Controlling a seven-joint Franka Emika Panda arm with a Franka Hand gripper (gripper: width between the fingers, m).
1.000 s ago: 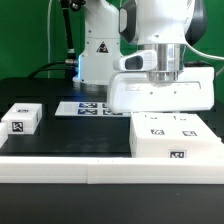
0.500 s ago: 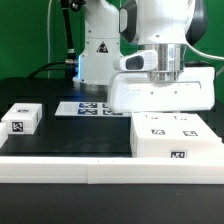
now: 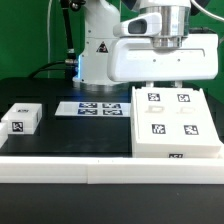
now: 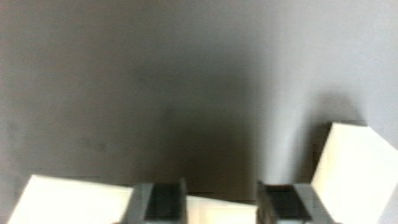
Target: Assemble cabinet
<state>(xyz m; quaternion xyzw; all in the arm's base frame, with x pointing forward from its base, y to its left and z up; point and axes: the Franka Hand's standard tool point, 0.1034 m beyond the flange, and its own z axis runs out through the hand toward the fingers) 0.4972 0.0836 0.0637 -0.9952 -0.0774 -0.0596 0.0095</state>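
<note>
The cabinet (image 3: 172, 122) is a large white box at the exterior view's right. Its tagged face is tilted up toward the camera, with the far edge raised and the near edge on the table. My gripper (image 3: 165, 87) hangs over that far edge under the wide white hand. In the wrist view the gripper (image 4: 222, 206) has its dark fingers (image 4: 164, 203) on either side of a white wall of the cabinet (image 4: 71, 200), so it is shut on it. A small white tagged panel (image 3: 20, 120) lies at the exterior view's left.
The marker board (image 3: 90, 108) lies flat on the black table behind the panel. The white robot base (image 3: 97, 50) with a warning sticker stands at the back. A white rail (image 3: 60, 165) runs along the table's front edge.
The gripper has risen, and the cabinet's far edge has come up with it, so its tagged face now tilts toward the camera. The small panel has not moved.
</note>
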